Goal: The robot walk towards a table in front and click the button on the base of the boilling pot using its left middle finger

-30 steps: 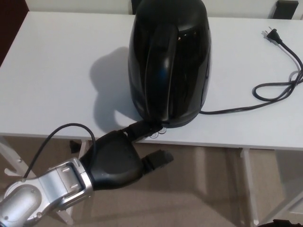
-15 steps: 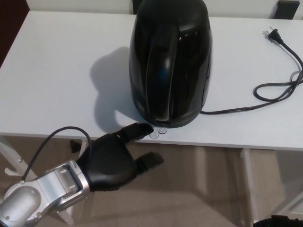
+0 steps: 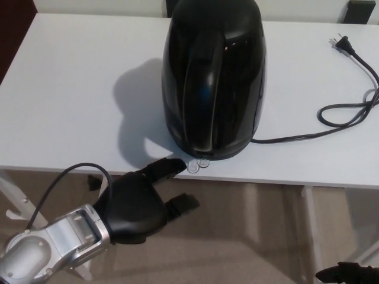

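Nearest you, the left hand (image 3: 137, 204) comes in from the lower left, below the front edge of the table (image 3: 65, 83). It holds nothing: fingers apart, one finger stretched forward over the table edge, its tip just short of the button (image 3: 198, 165), the thumb splayed out to the side. At the bottom right corner a dark part shows that may be the right hand (image 3: 346, 273); you cannot tell how its fingers stand.

The button reads as a small clear tab at the foot of the boiling pot (image 3: 213, 77), on the side facing you. The pot stands upright near the table's front edge. Its power cord (image 3: 346, 112) trails off to the right and ends in an unplugged plug (image 3: 339, 41) lying toward the far edge.

Assessment: the walk-up appears complete and the hand is aligned. There is no visible contact between fingertip and button at this instant, so you should treat the press as unconfirmed
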